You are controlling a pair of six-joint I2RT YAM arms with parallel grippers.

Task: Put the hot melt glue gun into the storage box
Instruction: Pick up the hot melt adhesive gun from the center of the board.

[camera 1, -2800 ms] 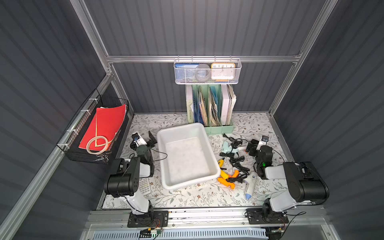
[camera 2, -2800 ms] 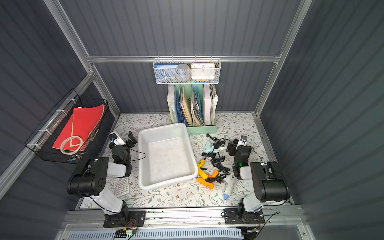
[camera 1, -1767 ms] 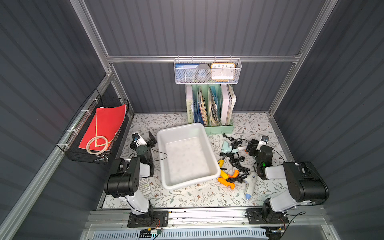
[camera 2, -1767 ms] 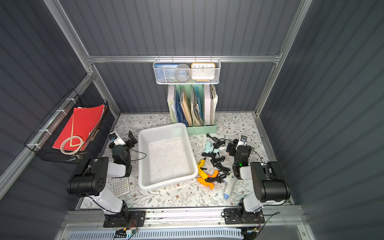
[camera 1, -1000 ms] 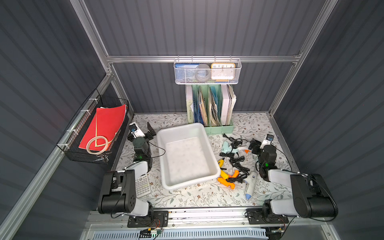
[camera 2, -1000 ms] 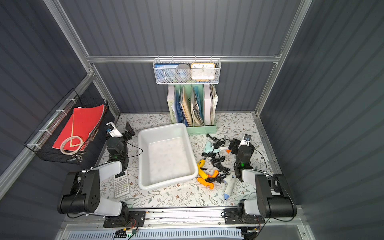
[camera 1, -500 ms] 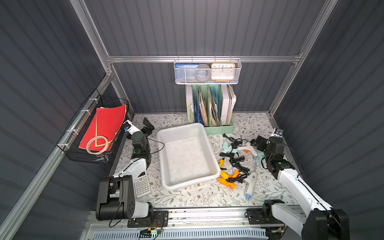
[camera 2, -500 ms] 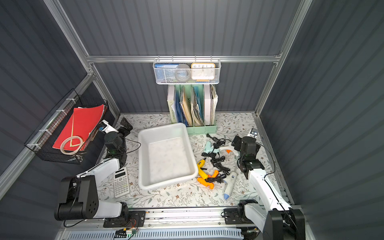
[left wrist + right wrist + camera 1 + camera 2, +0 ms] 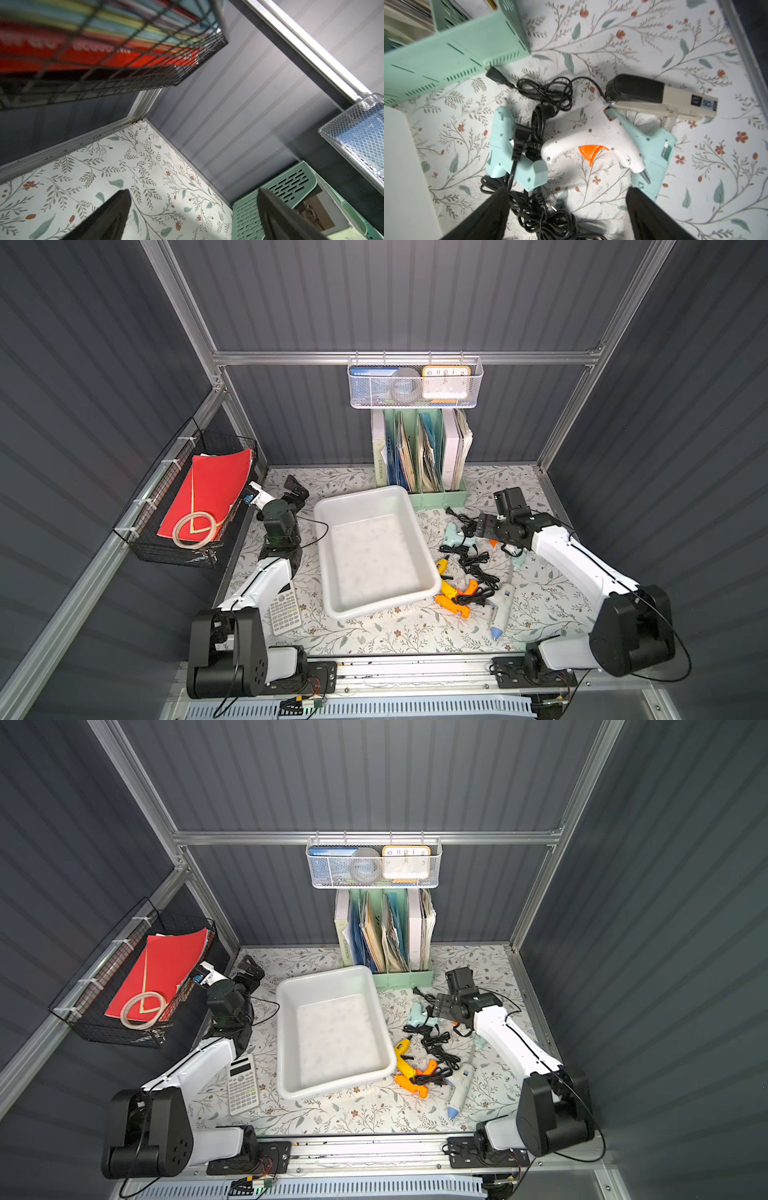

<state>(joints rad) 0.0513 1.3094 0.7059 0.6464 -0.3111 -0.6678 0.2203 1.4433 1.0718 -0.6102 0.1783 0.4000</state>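
The storage box (image 9: 374, 556) holds nothing yet — the white glue gun (image 9: 591, 137) with the orange trigger lies on the worktop (image 9: 374, 635) near it, among other glue guns (image 9: 500, 145) and tangled black cords (image 9: 546, 93). The right hand (image 9: 568, 193) hovers over it, spread and empty, so grasp, lift and drop-off all look left to do — the left hand (image 9: 193, 192), likewise spread and empty, hangs near the black wire basket (image 9: 124, 62).

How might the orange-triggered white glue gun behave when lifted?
The white glue gun looks rigid plastic, probably light. Its cord joins a black cord tangle, so it may snag. It overlaps a mint glue gun, which might shift.
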